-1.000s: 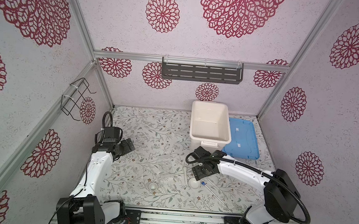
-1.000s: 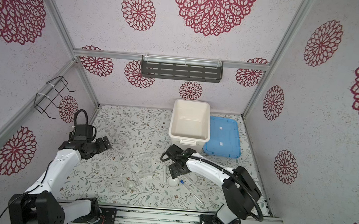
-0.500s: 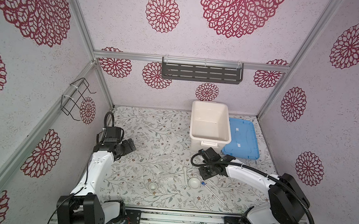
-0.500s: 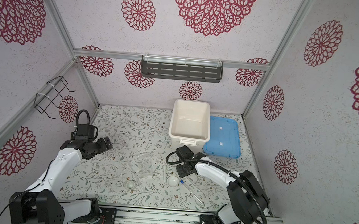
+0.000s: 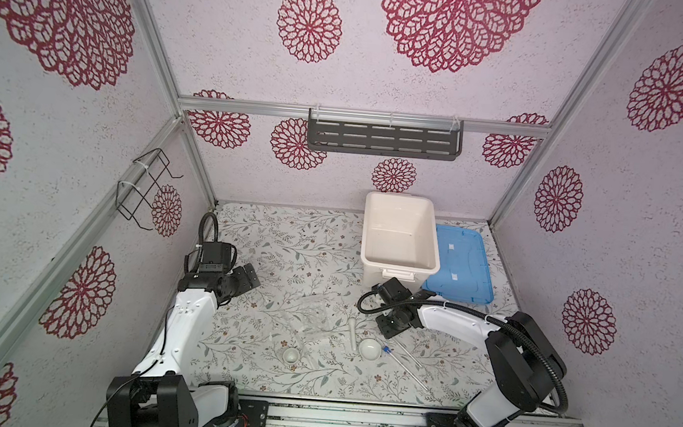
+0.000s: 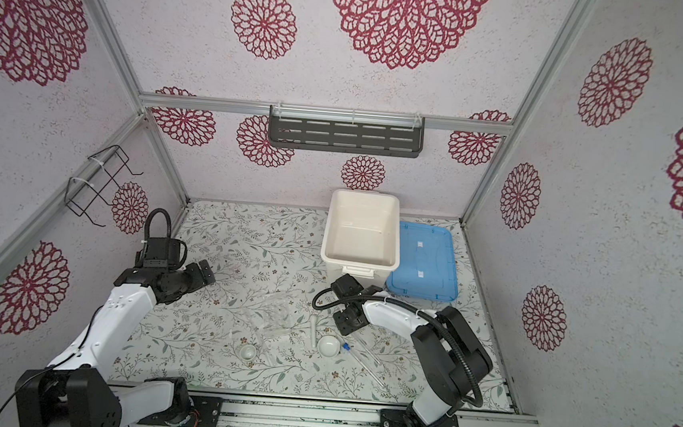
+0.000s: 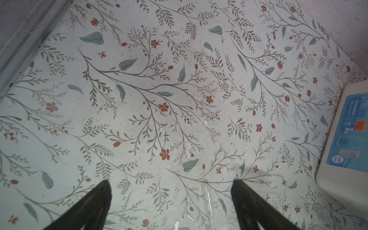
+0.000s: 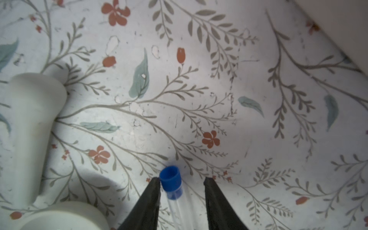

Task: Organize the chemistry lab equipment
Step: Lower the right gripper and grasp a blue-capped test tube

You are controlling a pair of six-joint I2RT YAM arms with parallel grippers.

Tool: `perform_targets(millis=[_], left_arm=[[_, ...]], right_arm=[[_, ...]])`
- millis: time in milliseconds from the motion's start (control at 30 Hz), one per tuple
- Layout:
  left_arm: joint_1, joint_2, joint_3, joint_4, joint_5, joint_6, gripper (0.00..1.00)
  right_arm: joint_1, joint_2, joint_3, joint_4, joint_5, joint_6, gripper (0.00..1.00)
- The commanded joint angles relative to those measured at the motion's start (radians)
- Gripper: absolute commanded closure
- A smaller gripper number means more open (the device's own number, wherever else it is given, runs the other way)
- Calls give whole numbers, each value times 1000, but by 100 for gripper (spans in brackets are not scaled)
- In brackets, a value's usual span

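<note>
A slim clear tube with a blue cap lies on the floral counter, and the right gripper straddles its capped end. In the right wrist view one finger touches the side of the cap, while the other stands clear of the tube with counter showing between them. The jaws are therefore partly drawn in but released, not clamped on the tube.

In both top views this tube slants away from the gripper toward the front edge. A second tube lies just beside it; its cap is too small to make out.

The white bowl sits close to the blue cap. The pestle lies on the counter outside the bowl, beside it. Both edge into the right wrist view, pestle and bowl rim.

Further left are the clear tube stand and, nearer the front, the small white dish.

The left gripper hangs well apart from all of these near the left wall. Its jaws are spread wide and grasp nothing.

At the back stands the white tub, with the blue lid flat beside it.
</note>
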Motion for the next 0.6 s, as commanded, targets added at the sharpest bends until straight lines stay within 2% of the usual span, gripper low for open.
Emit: perform_targets(millis=[0,567], left_arm=[[-5,-13,-8,15,2,-13,2],[-5,2,-2,10,-4,-17,3]], right_arm=[[-4,9,19,-7,3,-22,61],[-4,36,33,-7,-27,-55,75]])
